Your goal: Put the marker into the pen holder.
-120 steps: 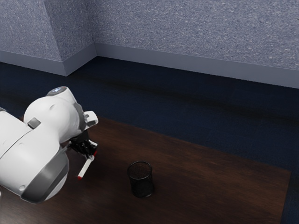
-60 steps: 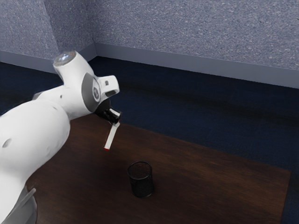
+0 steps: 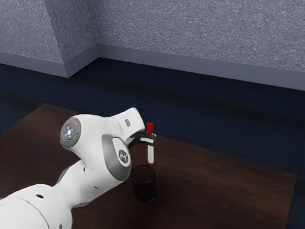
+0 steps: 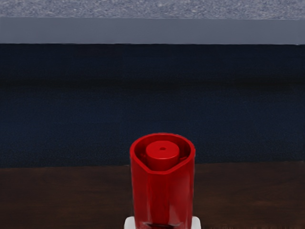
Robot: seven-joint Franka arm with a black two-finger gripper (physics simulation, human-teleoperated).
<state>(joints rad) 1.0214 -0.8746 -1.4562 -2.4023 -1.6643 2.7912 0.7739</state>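
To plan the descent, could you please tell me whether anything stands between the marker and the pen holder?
Nothing visible does: in the exterior view, the marker, roughly upright in the gripper, appears above the pen holder, with nothing between them.

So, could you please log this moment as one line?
jaws: shut on marker | marker: roughly upright, longer red end up, outside holder | holder: upright on table | insertion: not done
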